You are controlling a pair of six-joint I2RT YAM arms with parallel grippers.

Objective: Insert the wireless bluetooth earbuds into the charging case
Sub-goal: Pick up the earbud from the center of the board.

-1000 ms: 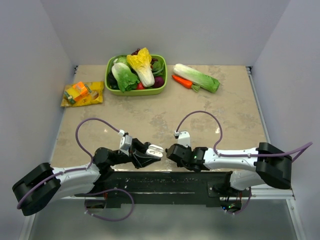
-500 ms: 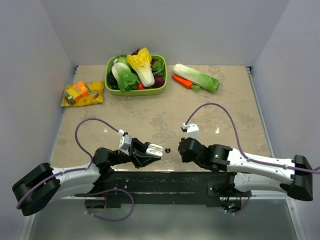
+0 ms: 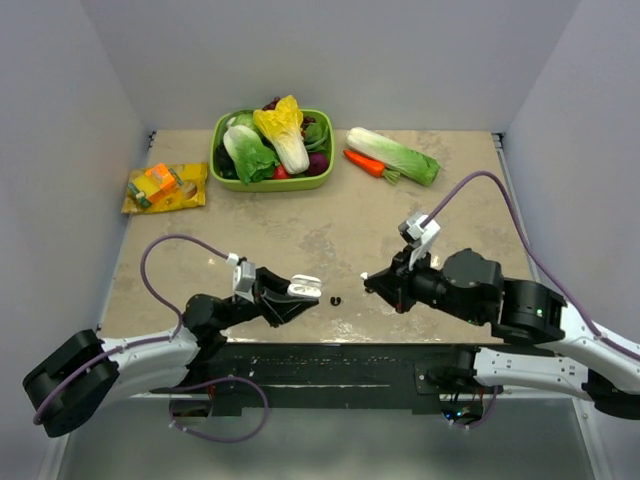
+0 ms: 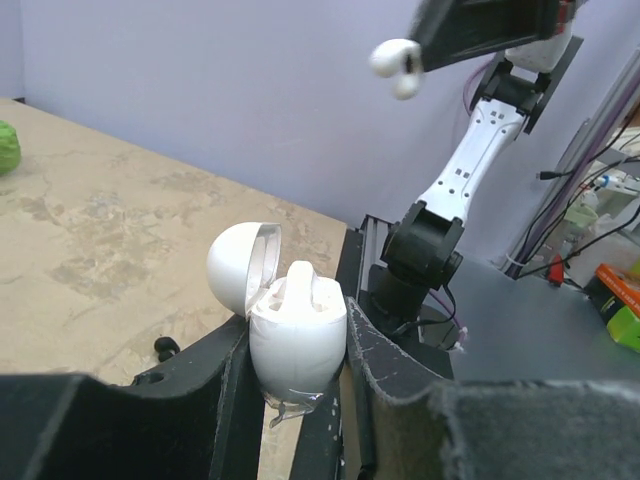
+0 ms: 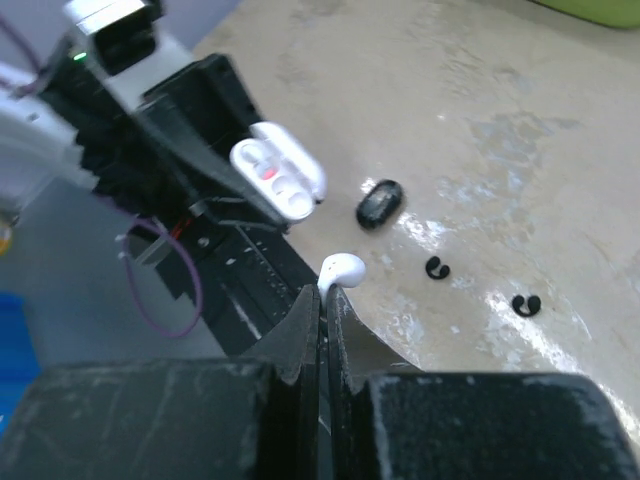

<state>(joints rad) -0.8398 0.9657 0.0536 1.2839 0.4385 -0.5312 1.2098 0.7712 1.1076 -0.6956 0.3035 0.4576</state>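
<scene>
My left gripper (image 3: 300, 292) is shut on the white charging case (image 4: 297, 340), just above the table's near edge. The case's lid (image 4: 240, 268) is flipped open. One white earbud (image 4: 300, 283) sits in the case with its stem up. My right gripper (image 5: 325, 295) is shut on the stem of a second white earbud (image 5: 343, 268). It hangs a little to the right of the case (image 5: 280, 175) and apart from it. The left wrist view shows that same earbud (image 4: 395, 62) up high.
A black oval piece (image 5: 380, 203) and two tiny black hooked bits (image 5: 435, 267) lie on the table between the grippers. At the back are a green bowl (image 3: 270, 186) of vegetables, a cabbage (image 3: 392, 155), a carrot (image 3: 365, 163) and snack packets (image 3: 165, 187).
My right gripper has risen well up from the table. The left gripper with the case has shifted slightly. A black piece now shows on the table between them.
</scene>
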